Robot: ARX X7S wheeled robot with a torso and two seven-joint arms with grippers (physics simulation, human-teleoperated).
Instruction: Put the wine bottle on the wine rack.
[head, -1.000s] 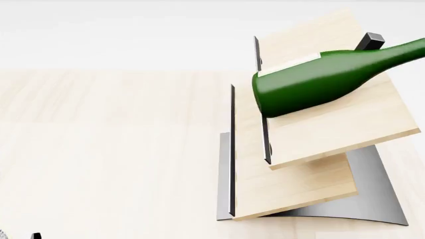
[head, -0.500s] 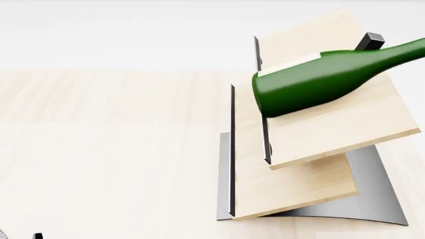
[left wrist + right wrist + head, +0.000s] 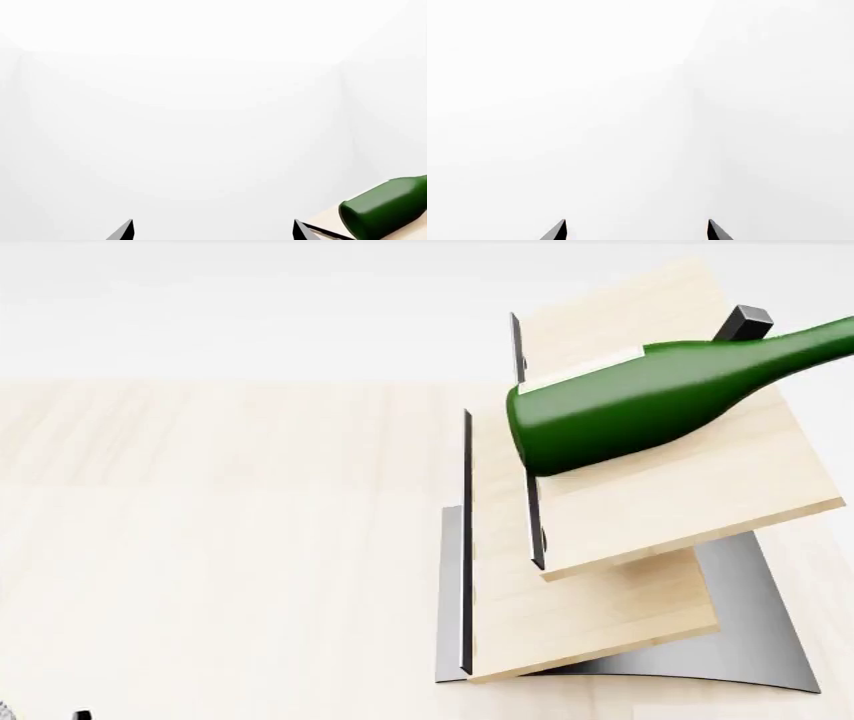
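Head view looks down, close; left wrist view shares the wine bottle [image 3: 641,400]; right wrist faces blank white.

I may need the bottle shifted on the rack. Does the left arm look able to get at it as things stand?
Probably yes: the left pincer is open and empty, and the bottle lies on the rack uncovered with nothing between.

A pale wood-grain table [image 3: 214,540] carries the wine rack [image 3: 627,540]. The rack's curved grey base rests directly on it.

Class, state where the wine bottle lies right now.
In the head view, the wine bottle lies on its side on the wine rack's upper board, at right, neck pointing right.
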